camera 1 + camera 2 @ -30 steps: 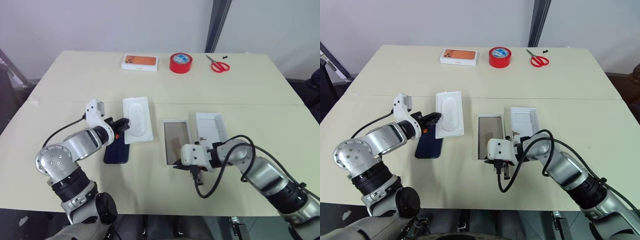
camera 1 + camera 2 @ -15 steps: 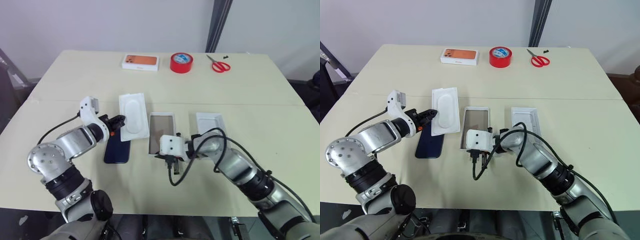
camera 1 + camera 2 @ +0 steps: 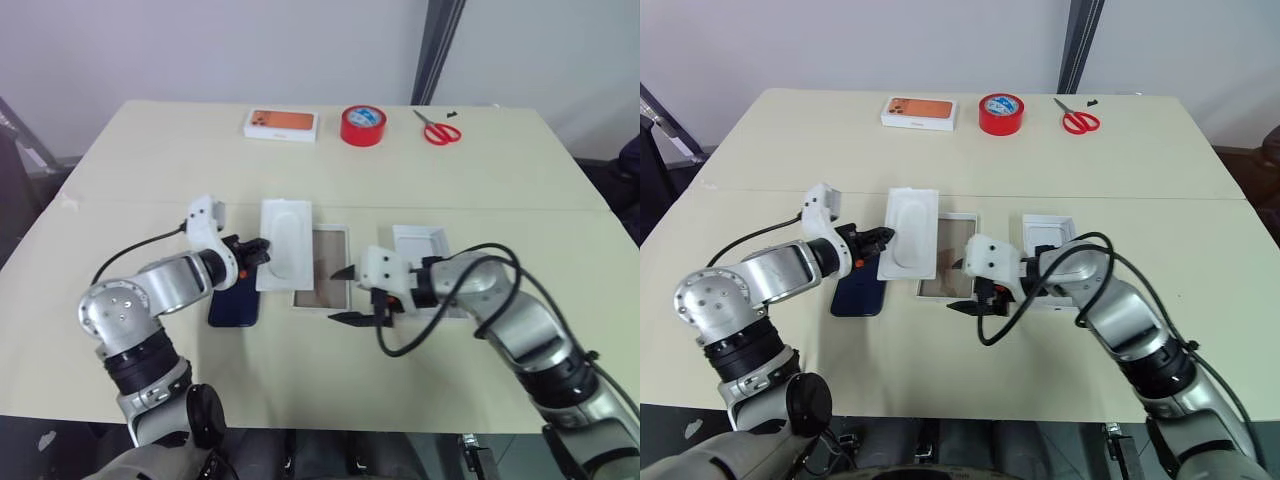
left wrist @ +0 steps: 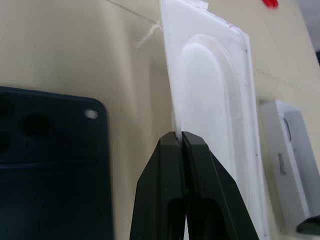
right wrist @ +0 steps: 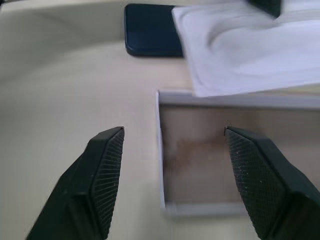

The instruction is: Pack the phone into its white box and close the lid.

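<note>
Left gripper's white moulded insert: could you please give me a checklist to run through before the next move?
1. Left gripper shut on the edge of the white moulded insert: ok.
2. Right gripper open, clear of the brown-floored white tray: ok.
3. Insert squared over that tray: not ok, it overlaps only one edge.
4. Insert lifted off the tray rim: cannot tell.
5. Dark navy phone lying free on the table, camera side up: ok.
6. Deep white lid tray unobstructed: not ok, the right arm crosses it.

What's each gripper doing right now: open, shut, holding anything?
Left gripper: shut on the edge of the white insert tray, lifted beside the phone.
Right gripper: open, holding nothing, above the brown-bottomed box.
</note>
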You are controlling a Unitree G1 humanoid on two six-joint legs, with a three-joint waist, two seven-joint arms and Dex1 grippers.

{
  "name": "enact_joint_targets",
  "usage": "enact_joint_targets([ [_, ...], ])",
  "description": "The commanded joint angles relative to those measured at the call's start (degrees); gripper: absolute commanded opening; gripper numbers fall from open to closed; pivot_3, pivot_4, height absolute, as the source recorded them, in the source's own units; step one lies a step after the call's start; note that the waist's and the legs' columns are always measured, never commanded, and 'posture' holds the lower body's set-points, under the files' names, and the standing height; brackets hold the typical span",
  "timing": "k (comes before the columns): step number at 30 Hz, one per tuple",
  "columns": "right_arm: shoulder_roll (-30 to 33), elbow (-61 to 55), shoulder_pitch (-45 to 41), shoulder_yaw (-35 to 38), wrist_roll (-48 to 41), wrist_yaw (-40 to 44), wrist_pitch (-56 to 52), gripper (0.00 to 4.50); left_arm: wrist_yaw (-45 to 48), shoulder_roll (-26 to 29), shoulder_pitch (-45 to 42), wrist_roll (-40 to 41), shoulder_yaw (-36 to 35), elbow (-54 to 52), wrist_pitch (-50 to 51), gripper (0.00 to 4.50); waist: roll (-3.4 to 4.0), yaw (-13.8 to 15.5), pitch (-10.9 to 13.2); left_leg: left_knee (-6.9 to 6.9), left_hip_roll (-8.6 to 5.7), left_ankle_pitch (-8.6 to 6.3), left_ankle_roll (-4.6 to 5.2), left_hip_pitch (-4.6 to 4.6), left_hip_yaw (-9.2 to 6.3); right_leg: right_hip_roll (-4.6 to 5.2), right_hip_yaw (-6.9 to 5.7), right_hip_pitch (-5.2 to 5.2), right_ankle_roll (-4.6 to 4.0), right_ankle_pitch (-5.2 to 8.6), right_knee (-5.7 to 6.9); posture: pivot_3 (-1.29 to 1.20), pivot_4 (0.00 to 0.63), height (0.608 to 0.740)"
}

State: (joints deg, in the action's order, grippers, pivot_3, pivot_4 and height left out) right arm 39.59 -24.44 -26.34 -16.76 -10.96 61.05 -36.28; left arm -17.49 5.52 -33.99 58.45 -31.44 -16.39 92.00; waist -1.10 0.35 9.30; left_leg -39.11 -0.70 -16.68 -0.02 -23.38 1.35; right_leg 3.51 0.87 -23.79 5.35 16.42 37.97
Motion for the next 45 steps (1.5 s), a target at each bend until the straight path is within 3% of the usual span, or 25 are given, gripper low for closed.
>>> enact_joint_targets([
  [1,0.9,-1.4,0.3,2.8,-1.0,-0.9,0.9,3.41,-0.6,-1.9,-2.1,-1.7,2.5,1.1,0.5,0.00,0.00,-0.1,0.0,0.00,0.00,0.00,0.00,0.00,0.00,0.00,0.00,0.00,0.00,0.00,0.00,0.00,0.150,0.725],
  [13,0.0,0.4,-0.1,2.7,-0.1,-5.1,2.3,3.41,-1.4,-7.5,-3.4,-6.5,4.0,2.8,0.5,0.00,-0.01,0.1,0.0,-0.01,0.00,0.06,-0.10,-0.01,0.01,0.00,0.00,0.00,0.00,0.00,-0.01,0.00,0.150,0.725],
  [16,-0.3,1.1,-0.7,2.6,-0.1,-5.8,2.6,3.48,-1.3,-8.4,-3.4,-6.4,3.8,2.4,0.5,0.98,-0.01,0.1,0.0,0.00,0.00,0.07,-0.10,-0.01,0.01,0.00,0.00,-0.01,0.00,0.00,-0.01,0.00,0.150,0.725],
  [21,-0.8,3.2,-1.8,2.3,0.8,-7.2,2.5,3.48,-0.3,-8.9,-4.0,-4.6,2.5,1.4,0.5,3.48,-0.01,0.0,0.0,0.00,0.00,0.07,-0.10,-0.01,0.01,0.00,0.00,0.00,0.00,0.00,-0.01,0.00,0.150,0.725],
  [28,-3.1,7.2,-4.9,2.4,1.7,-9.9,1.7,3.48,0.8,-6.8,-4.6,-0.1,-0.8,0.5,0.5,3.48,-0.01,-0.2,0.0,-0.01,0.00,0.07,-0.11,-0.01,0.01,0.00,0.01,-0.01,0.00,0.00,0.00,0.00,0.150,0.725],
  [30,-4.3,8.5,-6.3,2.7,1.5,-10.8,1.0,2.69,1.3,-5.2,-4.5,1.4,-1.1,0.1,0.5,3.54,-0.01,-0.2,0.0,0.00,0.01,0.08,-0.12,-0.01,0.01,-0.01,0.00,-0.04,0.00,0.00,0.02,0.00,0.150,0.725],
  [35,-7.8,10.6,-9.2,1.9,1.3,-12.7,-1.2,0.20,2.5,-2.5,-5.1,4.2,-3.9,-1.4,0.5,3.54,-0.02,-0.1,0.0,-0.01,0.01,0.09,-0.14,-0.03,0.01,-0.01,0.00,-0.03,0.00,0.00,0.00,0.00,0.150,0.725],
  [36,-9.0,11.5,-10.0,1.3,1.9,-13.7,-1.8,0.03,3.5,-0.7,-4.6,4.0,-3.6,-2.3,0.1,3.54,-0.02,-0.1,0.0,-0.01,0.00,0.09,-0.14,-0.03,0.01,-0.01,0.00,-0.04,0.00,0.00,0.01,0.00,0.150,0.725],
  [40,-13.9,16.7,-13.0,-1.4,5.8,-18.9,-2.1,0.03,11.7,10.4,0.9,0.8,1.2,-7.0,-4.9,3.54,-0.01,-1.6,0.0,0.05,0.01,0.15,-0.24,-0.03,0.01,-0.02,0.01,-0.11,0.00,0.00,0.07,0.00,0.150,0.725],
  [45,-20.5,27.2,-16.9,-5.0,10.4,-23.9,-0.6,0.03,34.5,29.9,18.4,-11.2,12.9,-15.7,-27.2,3.54,0.02,-2.4,0.0,0.26,0.02,0.23,-0.38,-0.03,0.08,-0.04,0.10,-0.30,-0.04,0.00,0.15,0.00,0.150,0.725],
])
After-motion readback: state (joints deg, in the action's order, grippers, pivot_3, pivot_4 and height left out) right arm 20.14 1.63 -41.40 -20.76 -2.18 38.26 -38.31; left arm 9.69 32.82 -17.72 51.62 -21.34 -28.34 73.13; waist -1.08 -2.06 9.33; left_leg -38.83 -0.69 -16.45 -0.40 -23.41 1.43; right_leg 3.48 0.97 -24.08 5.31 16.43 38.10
